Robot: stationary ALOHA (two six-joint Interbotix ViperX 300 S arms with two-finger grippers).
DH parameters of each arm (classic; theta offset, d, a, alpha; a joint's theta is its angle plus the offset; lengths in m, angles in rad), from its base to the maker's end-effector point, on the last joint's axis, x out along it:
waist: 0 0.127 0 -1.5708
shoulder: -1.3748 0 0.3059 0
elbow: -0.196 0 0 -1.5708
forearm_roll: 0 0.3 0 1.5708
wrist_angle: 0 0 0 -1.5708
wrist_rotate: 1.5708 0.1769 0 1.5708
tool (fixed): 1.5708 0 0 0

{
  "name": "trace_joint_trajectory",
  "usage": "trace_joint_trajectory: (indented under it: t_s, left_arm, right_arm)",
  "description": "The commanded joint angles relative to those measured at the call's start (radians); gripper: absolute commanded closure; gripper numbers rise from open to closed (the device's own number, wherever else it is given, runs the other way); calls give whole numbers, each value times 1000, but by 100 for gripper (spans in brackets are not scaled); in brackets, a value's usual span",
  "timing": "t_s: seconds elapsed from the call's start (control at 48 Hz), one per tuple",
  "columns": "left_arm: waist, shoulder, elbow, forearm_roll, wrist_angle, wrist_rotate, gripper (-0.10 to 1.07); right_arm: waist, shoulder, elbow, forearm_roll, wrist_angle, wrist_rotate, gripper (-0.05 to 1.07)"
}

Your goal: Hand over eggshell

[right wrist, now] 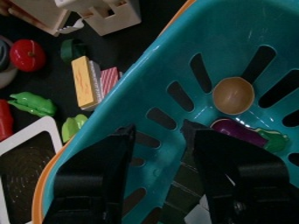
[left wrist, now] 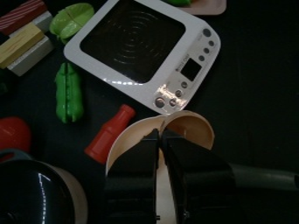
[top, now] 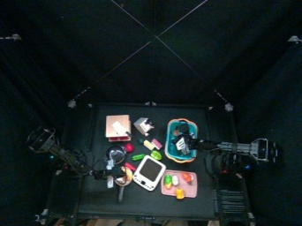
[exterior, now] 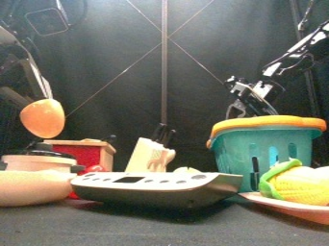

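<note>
One eggshell (left wrist: 176, 144) sits clamped in the left tool (left wrist: 163, 166); keep that grip gentle and level while the right tool (right wrist: 163, 171), jaws apart above the basket (right wrist: 176, 79), approaches.

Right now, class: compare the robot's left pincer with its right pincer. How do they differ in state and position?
The left pincer is closed on a pale eggshell half; the right pincer stands open and holds nothing. The left pincer hangs beside the white induction hob, while the right pincer hovers at the rim of the teal basket. Both are black and two-jawed.
</note>
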Motion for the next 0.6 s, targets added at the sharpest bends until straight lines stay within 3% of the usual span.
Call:
trace_joint_trajectory:
  t_s: [0.0, 0.125, 0.271, 0.438, 0.583]
  left_arm:
    - [51, -6, -51, -15, -3, -5, 53]
    - [138, -3, -124, -86, 6, -3, 53]
    - [244, 26, -202, -164, 12, -2, 53]
    - [347, 92, -267, -173, 52, 9, 53]
    - [411, 141, -331, -169, 64, 11, 53]
  right_arm:
    - [2, -9, -34, 6, -3, 3, 19]
    - [23, -11, -72, 43, -9, -2, 19]
    - [98, -6, -123, 46, -20, -3, 19]
    - [150, 15, -178, 54, -28, 2, 19]
    - [153, 20, -215, 72, -26, 8, 19]
